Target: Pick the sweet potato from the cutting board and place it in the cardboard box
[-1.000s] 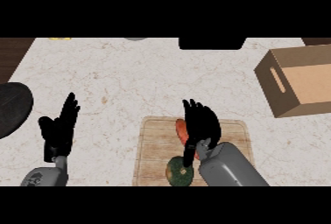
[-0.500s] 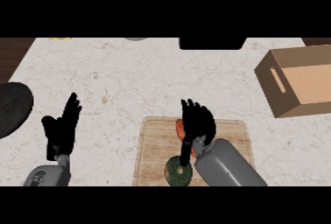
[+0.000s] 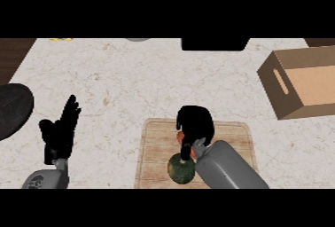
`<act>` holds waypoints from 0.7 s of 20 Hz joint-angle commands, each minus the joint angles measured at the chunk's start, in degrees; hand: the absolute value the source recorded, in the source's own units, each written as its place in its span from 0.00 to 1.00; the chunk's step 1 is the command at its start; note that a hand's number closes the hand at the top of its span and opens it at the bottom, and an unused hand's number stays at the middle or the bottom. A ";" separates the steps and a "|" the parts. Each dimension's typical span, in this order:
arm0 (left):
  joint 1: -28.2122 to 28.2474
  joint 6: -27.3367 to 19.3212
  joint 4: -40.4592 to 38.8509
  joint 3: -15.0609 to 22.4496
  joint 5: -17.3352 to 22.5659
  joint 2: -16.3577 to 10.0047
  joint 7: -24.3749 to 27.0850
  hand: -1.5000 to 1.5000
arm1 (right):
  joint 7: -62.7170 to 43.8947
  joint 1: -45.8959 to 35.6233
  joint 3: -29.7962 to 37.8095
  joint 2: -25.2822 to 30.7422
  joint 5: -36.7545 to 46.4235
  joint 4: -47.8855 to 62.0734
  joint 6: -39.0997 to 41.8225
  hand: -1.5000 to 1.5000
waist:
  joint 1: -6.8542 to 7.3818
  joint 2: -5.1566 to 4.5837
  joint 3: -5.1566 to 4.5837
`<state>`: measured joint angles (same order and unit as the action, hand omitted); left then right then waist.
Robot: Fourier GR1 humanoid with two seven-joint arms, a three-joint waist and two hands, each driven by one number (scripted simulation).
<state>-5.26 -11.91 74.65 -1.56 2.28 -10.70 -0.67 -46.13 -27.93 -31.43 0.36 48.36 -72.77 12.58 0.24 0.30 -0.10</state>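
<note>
Head view: right hand (image 3: 195, 124) curls its fingers down round the sweet potato (image 3: 180, 137) on the cutting board (image 3: 157, 150); left hand (image 3: 60, 133) rests open at left; cardboard box (image 3: 288, 84) stands well apart on the tabletop (image 3: 131, 75)

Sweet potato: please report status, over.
Left hand open, resting at left. Right hand curled round sweet potato on cutting board. Round green item beside it; cardboard box at right.

I look down on a pale marbled surface (image 3: 124, 75) under even light — dark wood (image 3: 12, 55) beyond its left edge, a black block (image 3: 215, 43) at the far side, a dark disc (image 3: 9, 111) at left.
</note>
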 commanded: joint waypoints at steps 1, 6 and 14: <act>1.37 1.78 0.92 -1.39 0.09 -0.52 0.76 0.50 | -1.00 -0.55 -1.79 -0.34 1.09 0.53 -2.19 1.00 | 0.06 -0.29 0.10; 0.98 -0.49 0.02 -1.01 -0.55 1.00 -0.27 0.50 | 18.05 10.28 -3.98 13.85 0.16 -11.27 1.89 1.00 | -2.23 0.20 0.13; 2.60 -1.32 1.28 -2.62 -0.01 0.17 -0.76 0.50 | 48.93 20.44 -2.85 39.92 -3.77 -22.99 -3.79 1.00 | -5.93 1.05 0.42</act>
<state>-3.57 -12.97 75.12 -4.47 2.38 -10.97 -1.68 -10.12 -12.07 -36.14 28.62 46.57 -90.46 11.51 -4.43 1.27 0.19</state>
